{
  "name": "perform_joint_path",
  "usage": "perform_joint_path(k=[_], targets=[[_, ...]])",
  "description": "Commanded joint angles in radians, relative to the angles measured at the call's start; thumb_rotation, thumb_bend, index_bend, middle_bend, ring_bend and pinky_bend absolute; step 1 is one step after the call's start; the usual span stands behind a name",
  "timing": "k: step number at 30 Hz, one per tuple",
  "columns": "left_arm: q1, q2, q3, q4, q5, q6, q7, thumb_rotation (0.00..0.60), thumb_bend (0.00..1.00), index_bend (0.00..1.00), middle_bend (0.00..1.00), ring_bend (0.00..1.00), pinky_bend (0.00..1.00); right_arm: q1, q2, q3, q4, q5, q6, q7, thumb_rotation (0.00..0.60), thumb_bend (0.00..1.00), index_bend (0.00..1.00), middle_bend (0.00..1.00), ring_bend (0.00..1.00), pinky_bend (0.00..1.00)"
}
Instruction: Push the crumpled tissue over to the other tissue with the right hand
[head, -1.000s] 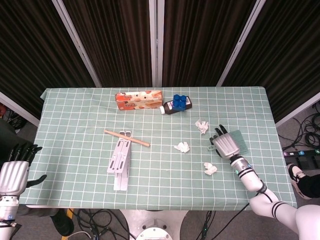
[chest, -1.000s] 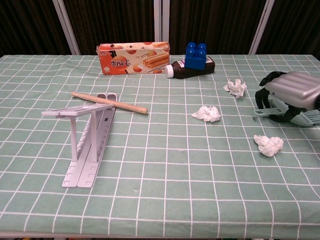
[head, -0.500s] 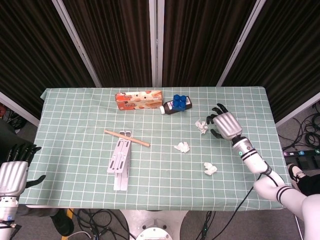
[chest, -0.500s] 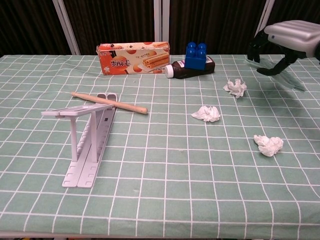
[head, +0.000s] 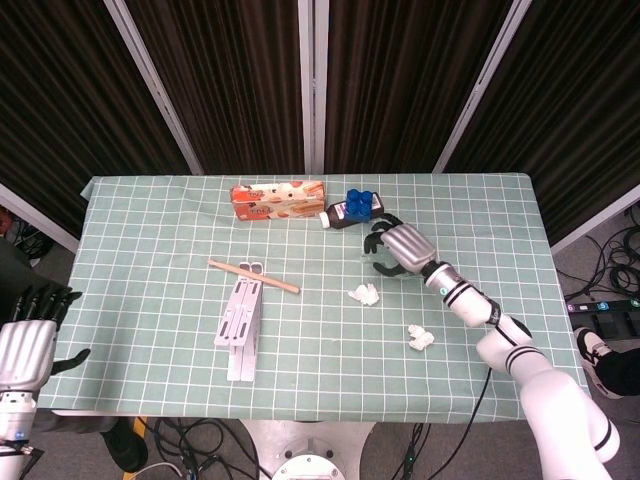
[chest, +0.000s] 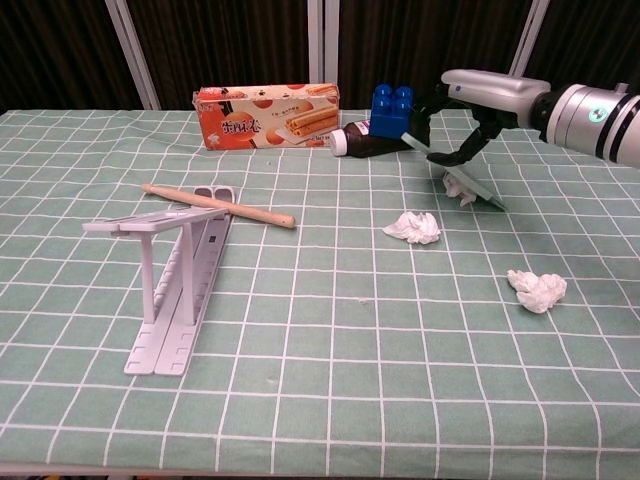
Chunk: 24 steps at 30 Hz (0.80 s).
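Right hand (chest: 470, 120) hovers over tissue (chest: 460, 187), seemingly clear.

Your right hand (head: 398, 246) has a silver-grey metal back and black fingers. Behind it you'll see a white forearm of rounded segments, with black bands at the joints and a small teal mark near the wrist. Your left hand (head: 25, 345) has the same silver back and black fingers.

A lab: black curtains (head: 250, 80), floor cables (head: 190, 435), checkered table (head: 150, 300).
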Motion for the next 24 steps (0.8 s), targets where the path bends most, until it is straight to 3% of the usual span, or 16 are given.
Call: perform_joint_path(k=[1,10,15,19,24], targets=[[-0.002,0.002,-0.001,-0.003,0.0,-0.002,0.002,0.6,0.01,0.19,0.15,0.08,0.06,0.015,-0.027,-0.059,0.031,-0.055,0.112,0.143,0.6,0.41,0.66,0.55,0.22,0.11],[-0.008,0.002,0.001,-0.008,0.013,-0.005,0.0,0.6,0.01,0.19,0.15,0.08,0.06,-0.009,0.041,-0.093,-0.097,-0.077,0.263,0.209,0.6,0.41,0.66,0.54,0.22,0.11],[-0.005,0.005,0.006,-0.005,0.016,-0.004,-0.014,0.6,0.01,0.19,0.15,0.08,0.06,-0.077,0.134,-0.058,-0.225,-0.014,0.314,0.105,0.6,0.41,0.66,0.55,0.22,0.11],[-0.004,0.0,0.008,0.009,0.025,-0.002,-0.033,0.6,0.01,0.19,0.15,0.08,0.06,-0.16,0.282,-0.054,-0.436,0.039,0.337,-0.048,0.6,0.41,0.65,0.55,0.22,0.11],[-0.007,-0.009,0.013,0.033,0.029,-0.013,-0.061,0.6,0.01,0.19,0.15,0.08,0.06,-0.297,0.496,-0.068,-0.823,0.164,0.327,-0.321,0.6,0.42,0.63,0.54,0.22,0.09]])
